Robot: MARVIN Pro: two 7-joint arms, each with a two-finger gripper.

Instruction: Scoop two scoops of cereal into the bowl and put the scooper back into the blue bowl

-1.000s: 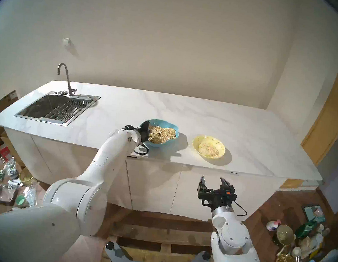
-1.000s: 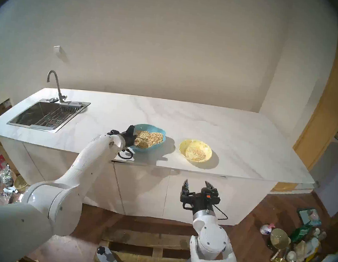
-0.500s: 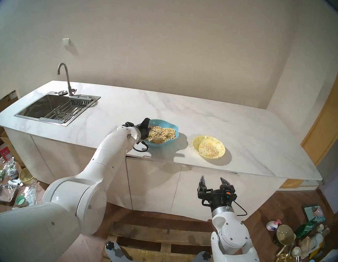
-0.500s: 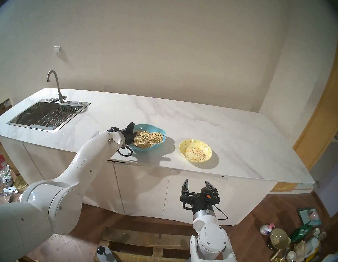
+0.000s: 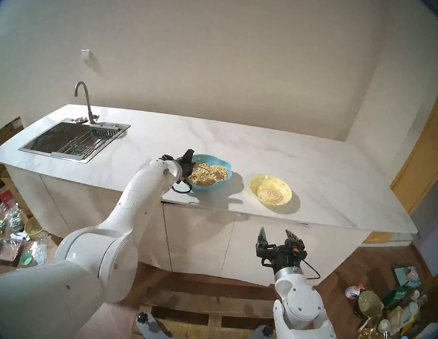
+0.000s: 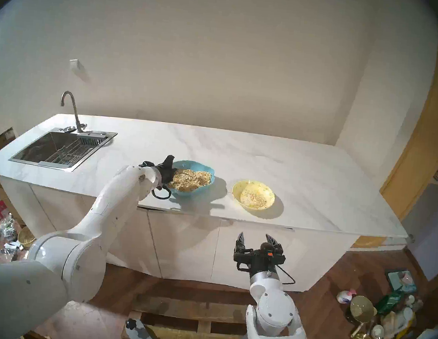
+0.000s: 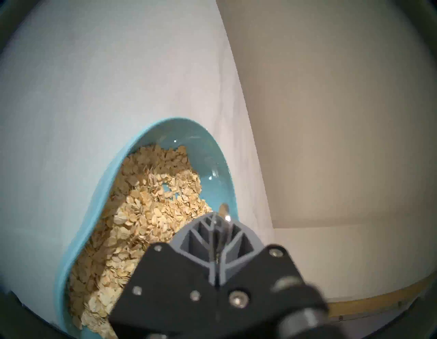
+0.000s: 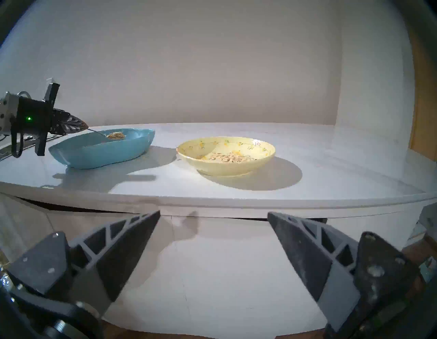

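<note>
The blue bowl (image 5: 225,163) stands mid-counter, heaped with cereal (image 5: 210,175). My left gripper (image 5: 191,165) hovers at its left rim, shut on the thin handle of the scooper (image 8: 97,132). In the right wrist view the scooper's head (image 8: 115,135) carries a heap of flakes just above the blue bowl's rim (image 8: 99,151). The left wrist view shows closed fingers (image 7: 196,234) over the cereal (image 7: 146,208). To the right sits the yellow bowl (image 5: 254,182) with a thin layer of cereal (image 5: 271,193). My right gripper (image 5: 275,230) hangs open and empty just in front of the counter's front edge.
A steel sink (image 5: 41,145) with a faucet (image 5: 85,101) takes up the counter's left end. The wall runs close behind the counter. Clutter covers the floor at left (image 5: 6,235) and right (image 5: 390,315). A wooden door frame (image 5: 427,158) stands at far right.
My left gripper has risen a little and drawn back towards the blue bowl's left rim, bringing the scooper up out of the cereal. The right arm has not moved.
</note>
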